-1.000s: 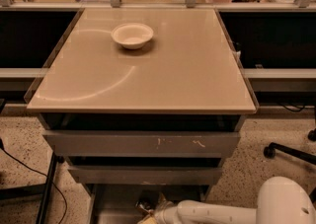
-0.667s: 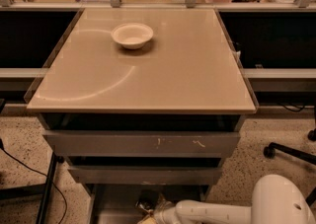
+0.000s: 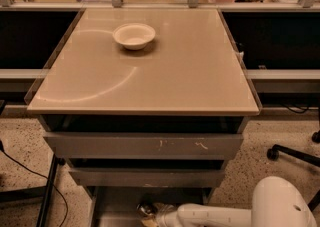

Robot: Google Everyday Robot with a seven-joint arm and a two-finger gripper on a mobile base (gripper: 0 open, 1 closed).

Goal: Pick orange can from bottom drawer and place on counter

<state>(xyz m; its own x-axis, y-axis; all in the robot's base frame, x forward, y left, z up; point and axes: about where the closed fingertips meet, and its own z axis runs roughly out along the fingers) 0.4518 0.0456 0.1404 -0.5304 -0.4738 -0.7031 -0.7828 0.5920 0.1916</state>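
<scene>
The bottom drawer (image 3: 112, 206) stands pulled open under two wider grey drawers, its flat grey floor showing. The orange can (image 3: 146, 209) lies in it near the front, with its shiny silver end facing left. My gripper (image 3: 156, 215) reaches in from the right on a white arm and is right at the can, touching or enclosing it. The beige counter (image 3: 190, 71) with a pale arc mark lies above.
A white bowl (image 3: 134, 35) sits on the counter at the back left. My white arm's elbow (image 3: 282, 203) fills the lower right. A black cable (image 3: 30, 176) and a stand leg lie on the speckled floor at left, and a chair base (image 3: 295, 153) at right.
The white elbow has shifted slightly to the left. The gripper stays at the can in the bottom drawer.
</scene>
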